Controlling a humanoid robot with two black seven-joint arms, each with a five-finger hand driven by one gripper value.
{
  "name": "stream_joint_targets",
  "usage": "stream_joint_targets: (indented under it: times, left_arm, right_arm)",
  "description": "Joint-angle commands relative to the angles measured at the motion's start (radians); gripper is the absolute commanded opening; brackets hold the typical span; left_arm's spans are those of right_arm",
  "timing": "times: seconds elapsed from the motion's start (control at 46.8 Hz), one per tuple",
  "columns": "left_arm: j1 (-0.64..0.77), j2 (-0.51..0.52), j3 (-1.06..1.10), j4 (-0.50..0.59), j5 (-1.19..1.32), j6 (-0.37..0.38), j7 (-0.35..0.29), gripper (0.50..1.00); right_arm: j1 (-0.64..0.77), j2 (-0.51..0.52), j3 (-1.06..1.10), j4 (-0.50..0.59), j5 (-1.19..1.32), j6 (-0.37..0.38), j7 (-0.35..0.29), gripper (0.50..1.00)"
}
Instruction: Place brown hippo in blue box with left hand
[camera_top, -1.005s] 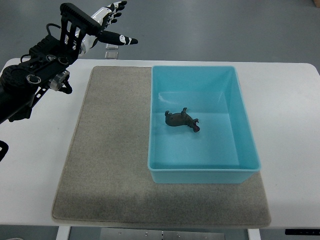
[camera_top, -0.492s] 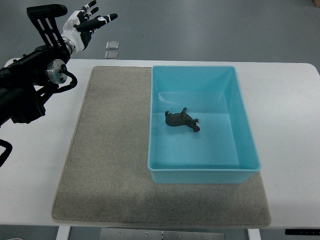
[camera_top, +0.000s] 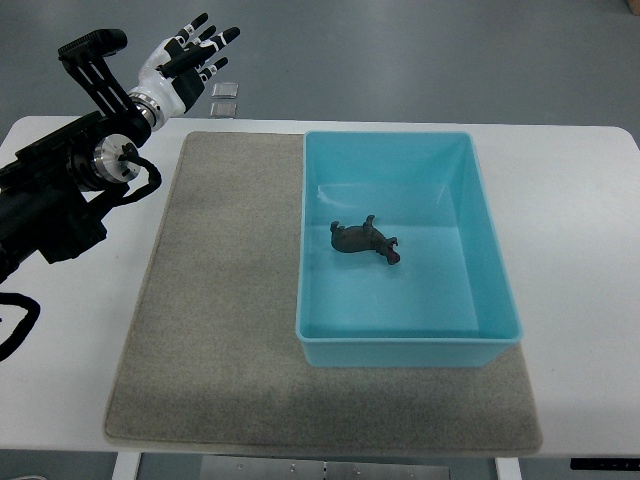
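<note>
Brown hippo (camera_top: 365, 241): it is lying on its side on the floor of the blue box, a little left of the middle, with the legs pointing toward the far wall and the head toward the right. Nothing is touching it.

Blue box (camera_top: 489, 240): it is sitting on the right part of the grey mat, with its open side facing up. Its right wall is reaching almost to the mat's right edge, and its far wall is lining up with the far edge of the mat.

Left hand (camera_top: 187, 62): it is hanging in the air beyond the far left corner of the table, well apart from the box. The fingers (camera_top: 207, 40) are spreading out and pointing up and to the right, and they are holding nothing.

Left arm (camera_top: 60, 195): it is coming in from the left edge, black in colour, and is crossing over the left end of the table.

Grey mat (camera_top: 215, 320): it is lying flat on the white table (camera_top: 580, 250) and is covering most of its middle.

Floor beyond the table: two small pale squares (camera_top: 224, 98) are lying there, just beside the hand's fingertips in the picture.
</note>
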Motion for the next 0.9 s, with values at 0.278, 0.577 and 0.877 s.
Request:
stream_joint_targets:
  times: [0.278, 0.577, 0.877]
  left_arm:
    - [0.045, -0.019, -0.089, 0.029, -0.081, -0.055, -0.009, 0.994]
    - [0.065, -0.036, -0.087, 0.026, -0.069, -0.078, -0.014, 0.996]
    - [0.066, -0.038, -0.09, 0.032, -0.069, -0.082, -0.014, 0.996]
  right_arm:
    - [0.0, 0.0, 0.0, 0.0, 0.0, 0.0, -0.001, 0.936]
    - [0.0, 0.0, 0.0, 0.0, 0.0, 0.0, 0.0, 0.936]
    - [0.0, 0.0, 0.0, 0.0, 0.0, 0.0, 0.0, 0.936]
